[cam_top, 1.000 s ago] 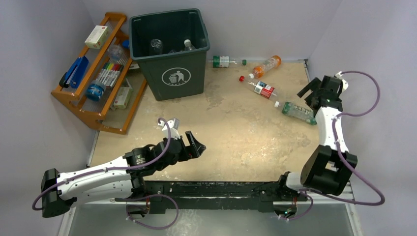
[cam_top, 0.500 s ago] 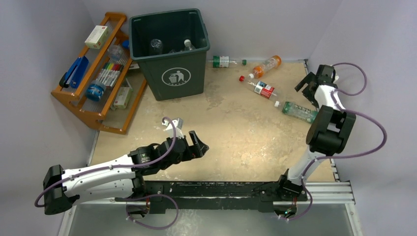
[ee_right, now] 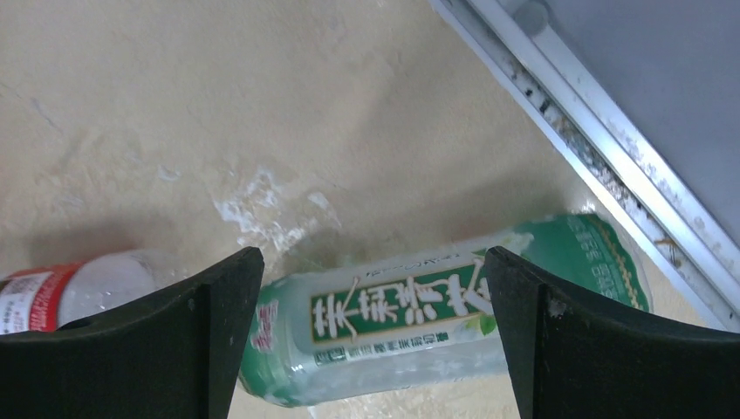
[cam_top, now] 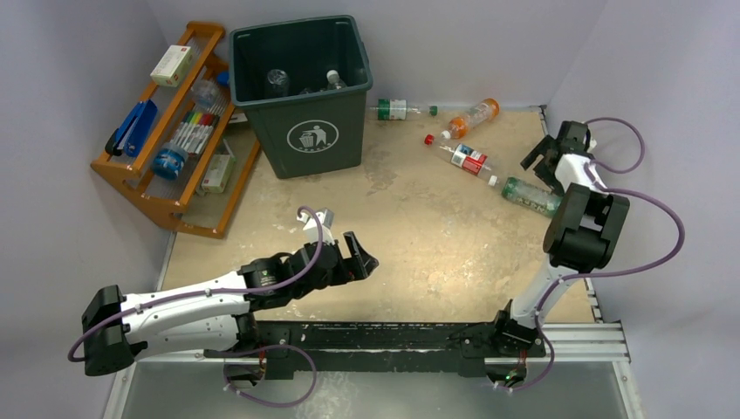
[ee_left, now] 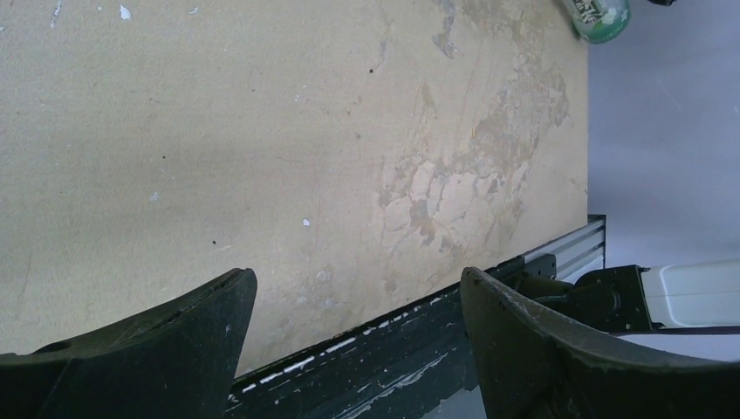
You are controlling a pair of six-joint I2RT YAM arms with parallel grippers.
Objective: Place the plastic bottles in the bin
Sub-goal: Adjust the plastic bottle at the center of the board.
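The dark green bin [cam_top: 318, 135] stands at the back left with two bottles [cam_top: 277, 81] inside. Several plastic bottles lie on the table to its right: a clear one [cam_top: 397, 109], an orange one [cam_top: 471, 116], a red-labelled one [cam_top: 467, 159] and a green-labelled one [cam_top: 528, 194]. My right gripper [cam_top: 543, 160] hovers open just above the green-labelled bottle [ee_right: 410, 319], its fingers [ee_right: 373, 262] apart with the label between them and touching nothing. The red-labelled bottle [ee_right: 78, 288] shows at the left. My left gripper [cam_top: 362, 257] is open and empty [ee_left: 358, 279] low over the near table.
An orange wooden rack [cam_top: 166, 122] with markers and boxes leans at the far left. A metal rail [ee_right: 611, 157] and grey wall run close beside the green-labelled bottle. The black base rail [cam_top: 393, 336] lines the near edge.
My right arm has come down and carried its open gripper back over the green-labelled bottle. My left gripper has slid a little to the right over the table, still open.
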